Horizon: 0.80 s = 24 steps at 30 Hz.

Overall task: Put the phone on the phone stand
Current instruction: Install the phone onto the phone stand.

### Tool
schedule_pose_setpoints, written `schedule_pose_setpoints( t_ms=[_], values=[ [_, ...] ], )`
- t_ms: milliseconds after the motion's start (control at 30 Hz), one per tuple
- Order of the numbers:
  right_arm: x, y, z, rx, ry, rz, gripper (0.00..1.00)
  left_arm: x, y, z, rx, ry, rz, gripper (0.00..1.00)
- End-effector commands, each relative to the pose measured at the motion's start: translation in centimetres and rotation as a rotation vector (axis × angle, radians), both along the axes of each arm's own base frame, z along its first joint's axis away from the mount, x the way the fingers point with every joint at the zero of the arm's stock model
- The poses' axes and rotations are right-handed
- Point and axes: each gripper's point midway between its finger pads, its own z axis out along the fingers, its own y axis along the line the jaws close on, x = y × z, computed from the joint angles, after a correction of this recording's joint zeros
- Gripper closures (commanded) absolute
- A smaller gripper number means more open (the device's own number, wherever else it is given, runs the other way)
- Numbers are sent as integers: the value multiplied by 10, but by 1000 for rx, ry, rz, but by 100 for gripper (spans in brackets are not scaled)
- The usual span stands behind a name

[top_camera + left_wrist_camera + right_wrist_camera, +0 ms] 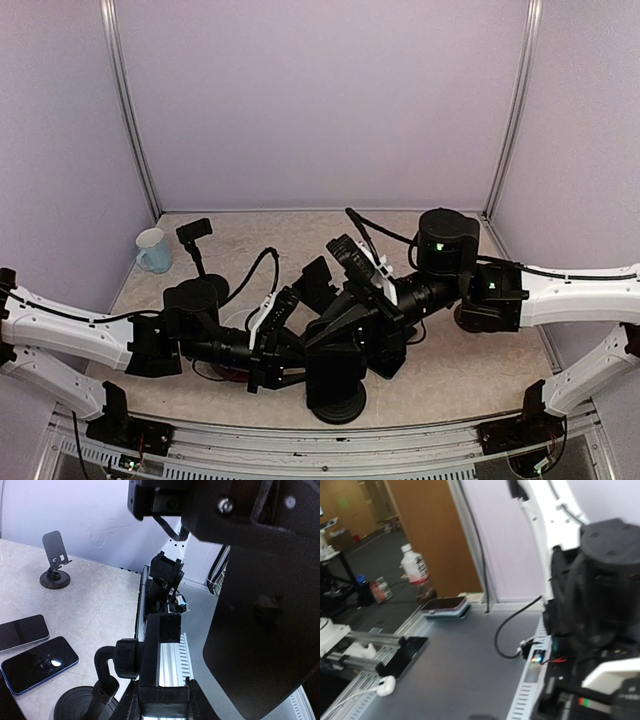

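Note:
A black phone stand rises on a curved arm from its round base at the table's near edge. My left gripper is shut on the lower lip of the stand's plate, one finger on each side. Close on the right of the left wrist view hangs a large dark slab, the phone, under my right gripper, which is shut on it. The phone is beside the stand's plate, apart from it. The right wrist view looks out past the table and shows no fingers.
Two other phones lie flat on the table to the left in the left wrist view. A second phone stand and a pale mug stand at the back left. The slotted rail marks the table's near edge.

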Motion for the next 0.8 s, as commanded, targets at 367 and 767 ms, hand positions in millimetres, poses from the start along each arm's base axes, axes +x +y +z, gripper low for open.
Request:
schedule_pose_setpoints(
  t_ms=[367,767],
  values=[
    [-18,1,13,91,-71,79,100,-14,-11,58,-160,-120,-119,100],
    [-9,-1,-7,62,-89,31,100,-22,0,75,-200,-144,-130,100]
  ],
)
